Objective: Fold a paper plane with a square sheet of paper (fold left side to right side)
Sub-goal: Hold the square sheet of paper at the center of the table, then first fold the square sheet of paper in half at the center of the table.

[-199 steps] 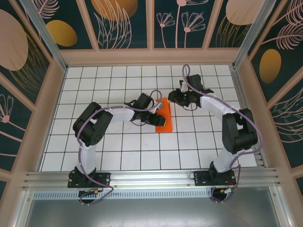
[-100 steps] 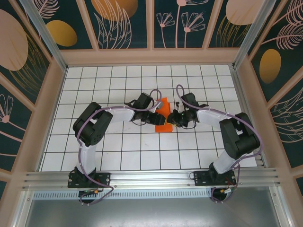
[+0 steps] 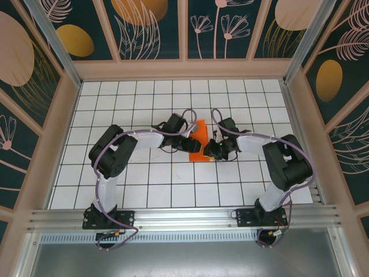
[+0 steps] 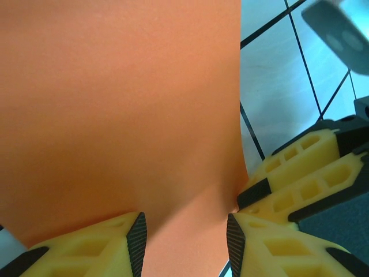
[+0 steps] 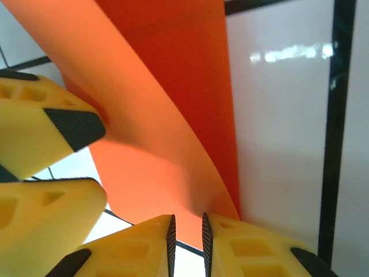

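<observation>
The left gripper [image 3: 187, 142] reaches in from the left over the middle of the white gridded table [image 3: 144, 179], its jaws standing apart and not clamped on anything. In its wrist view the two black-padded fingers [image 4: 136, 241] straddle a broad orange face, the square sheet of paper [image 4: 115, 104] running on between them (it bows a little here, lit paler down the middle). From above, the square sheet of paper [image 3: 200, 134] reads as a narrow upright rectangle near the table's centre, one long edge under the left gripper and the other towards the right gripper [image 3: 215, 150], which comes in just beside it from the right. That gripper is pinched nearly closed: in its wrist view its jaws [image 5: 187, 228] meet with only a sliver between them, right at the low edge of a lifted, curving flap of the paper [image 5: 167, 86], while a darker orange layer lies flat beneath, its straight right edge along a white tile. The left gripper's yellow fingers [image 5: 40, 121] sit close at the left of that view, touching the flap. Around the two grippers the tiles are bare out to the wooden frame [image 3: 184, 69] at the far side and the metal rail [image 3: 184, 216] at the near edge, with room on both sides.
</observation>
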Motion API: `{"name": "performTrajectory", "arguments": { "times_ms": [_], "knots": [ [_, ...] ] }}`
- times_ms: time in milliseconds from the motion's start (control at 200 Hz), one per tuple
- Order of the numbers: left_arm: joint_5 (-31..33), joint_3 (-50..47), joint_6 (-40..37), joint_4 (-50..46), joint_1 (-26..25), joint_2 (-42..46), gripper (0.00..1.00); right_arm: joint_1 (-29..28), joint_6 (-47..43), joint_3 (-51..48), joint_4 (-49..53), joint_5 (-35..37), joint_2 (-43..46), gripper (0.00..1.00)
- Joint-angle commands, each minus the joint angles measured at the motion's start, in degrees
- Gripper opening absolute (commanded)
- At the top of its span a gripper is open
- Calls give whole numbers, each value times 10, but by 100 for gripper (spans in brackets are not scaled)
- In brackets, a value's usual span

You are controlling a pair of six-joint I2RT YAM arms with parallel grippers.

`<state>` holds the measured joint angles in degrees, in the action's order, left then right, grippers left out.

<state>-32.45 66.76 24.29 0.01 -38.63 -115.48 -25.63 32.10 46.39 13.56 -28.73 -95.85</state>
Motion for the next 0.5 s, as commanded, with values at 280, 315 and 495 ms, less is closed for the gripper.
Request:
{"name": "performTrajectory", "arguments": {
  "times_ms": [280,315,495],
  "knots": [
    [17,38,70,39,22,1,45,-8,-4,-28,42,59,-22,20],
    [18,50,70,37,23,-4,45,-7,-5,-28,42,60,-23,19],
    [18,98,75,26,26,-38,45,-7,-10,-25,47,76,-30,19]
  ]
}}
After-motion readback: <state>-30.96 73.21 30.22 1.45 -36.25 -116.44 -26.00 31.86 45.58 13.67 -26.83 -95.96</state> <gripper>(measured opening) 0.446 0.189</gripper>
